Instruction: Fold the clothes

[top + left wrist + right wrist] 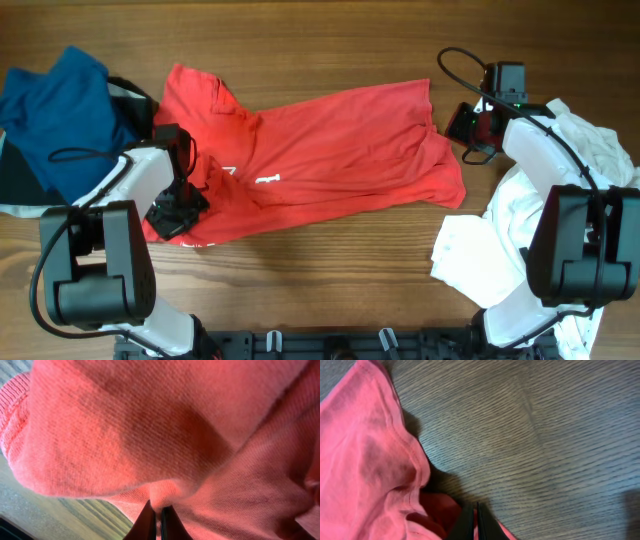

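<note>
A red T-shirt point(330, 150) with small white lettering lies spread and wrinkled across the middle of the table. My left gripper point(175, 215) sits on its lower left corner. In the left wrist view that gripper point(156, 507) is shut on a pinched fold of the red fabric point(165, 425), which fills nearly the whole view. My right gripper point(455, 128) is at the shirt's right edge. In the right wrist view that gripper point(475, 506) is shut with a thin strip of red cloth between the fingers, and the hemmed edge of the shirt point(370, 475) lies to the left.
A heap of white clothes point(500, 250) lies at the right under the right arm. A blue garment point(60, 110) on dark cloth sits at the far left. Bare wooden table point(330, 40) shows behind and in front of the red shirt.
</note>
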`<state>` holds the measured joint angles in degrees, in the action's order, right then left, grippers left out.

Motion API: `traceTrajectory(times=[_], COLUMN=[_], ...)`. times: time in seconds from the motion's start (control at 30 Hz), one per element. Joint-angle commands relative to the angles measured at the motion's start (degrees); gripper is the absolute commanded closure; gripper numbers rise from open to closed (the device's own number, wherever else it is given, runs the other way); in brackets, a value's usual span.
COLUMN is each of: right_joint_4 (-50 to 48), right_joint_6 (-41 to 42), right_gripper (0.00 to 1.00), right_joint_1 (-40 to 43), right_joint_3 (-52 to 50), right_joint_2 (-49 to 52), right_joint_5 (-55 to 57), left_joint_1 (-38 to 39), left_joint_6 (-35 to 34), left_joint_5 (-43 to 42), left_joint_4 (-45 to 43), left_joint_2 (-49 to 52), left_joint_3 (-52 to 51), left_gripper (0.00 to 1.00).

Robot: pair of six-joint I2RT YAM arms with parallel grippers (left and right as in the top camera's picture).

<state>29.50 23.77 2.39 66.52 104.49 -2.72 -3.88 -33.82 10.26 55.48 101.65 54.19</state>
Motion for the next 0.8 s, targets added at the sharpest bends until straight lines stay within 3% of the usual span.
traceTrajectory(times=[0.0,0.07,0.1,0.17,0.2,0.27,0.43,0.6,0.77], right_joint_4=[1.25,5.51,9.66,16.46,18.49,20.41,12.87,5.16,4.66], right_joint_6=[-4.70,-4.96,-4.92,-7.21,-8.24,-8.74,-8.94,-10.29,-6.34], right_gripper=[0.96,0.96,0.96,0.96,0.96,0.96,0.96,0.96,0.96], right_joint_1=[0.07,0.09,0.07,0.02,0.02,-0.20,-0.24,-0.24,0.59], right_joint_3=[0.87,0.87,0.87,0.87,0.63,-1.51,-7.34,-12.52,-14.40], right_joint_2=[-0.94,-2.71,-3.82,-4.37,-4.26,-4.20,-4.20,-2.80,-2.47], right_joint_5=[-3.78,-3.72,-3.76,-6.25,-6.80,-6.75,-6.75,-6.75,0.76], left_joint_1=[-0.50,-0.50,-0.50,-0.50,-0.50,-0.46,3.67,16.15,29.44], left_joint_6=[-1.60,-1.55,-1.38,-1.38,-1.38,-1.38,3.08,7.39,15.69], left_joint_5=[0.33,0.33,0.31,-1.05,-2.47,-6.60,-20.39,-20.94,-20.39], left_joint_4=[1.42,1.84,1.92,1.99,2.01,2.01,-3.10,-10.40,-19.63], left_joint_2=[1.68,-0.87,-3.82,-9.35,-11.69,-15.28,-19.45,-18.12,-17.09], left_joint_3=[-2.60,-2.60,-2.60,-2.60,-2.60,-2.60,-2.60,-2.60,-2.60], left_gripper=[0.96,0.93,0.83,0.36,0.25,0.22,0.25,0.24,0.23])
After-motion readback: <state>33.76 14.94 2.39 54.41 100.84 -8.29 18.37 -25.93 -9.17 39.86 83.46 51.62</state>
